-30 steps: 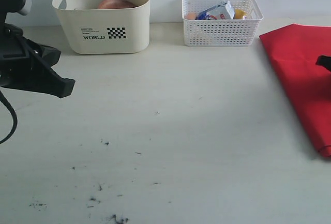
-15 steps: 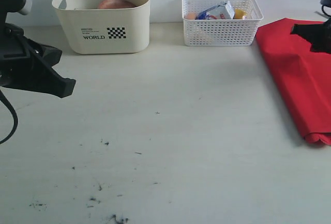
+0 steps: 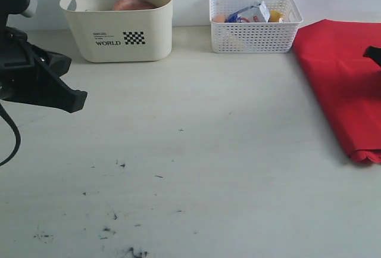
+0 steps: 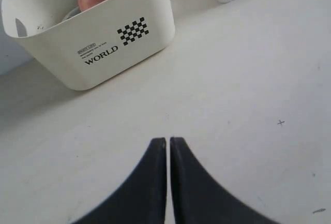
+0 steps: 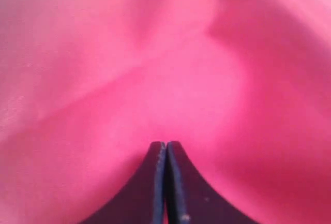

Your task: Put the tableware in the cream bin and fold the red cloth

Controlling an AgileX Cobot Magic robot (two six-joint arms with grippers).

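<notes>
Here the pale, scuffed table (image 3: 196,151) carries the red cloth (image 3: 339,85) along the right edge of the frame. The smooth, softly creased fabric lies close beneath the right gripper (image 5: 166,143), whose jaws are pressed together with nothing visible between them. The cream bin (image 3: 119,31), rounded plastic, sits upper left, beyond the left gripper (image 4: 168,140), which is likewise closed and empty. A round brown plate (image 3: 134,4) rests inside the bin.

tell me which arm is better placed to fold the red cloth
Right, probably: the right gripper is shut over the red cloth, while the left gripper hangs by the cream bin, across the table from it.
</notes>
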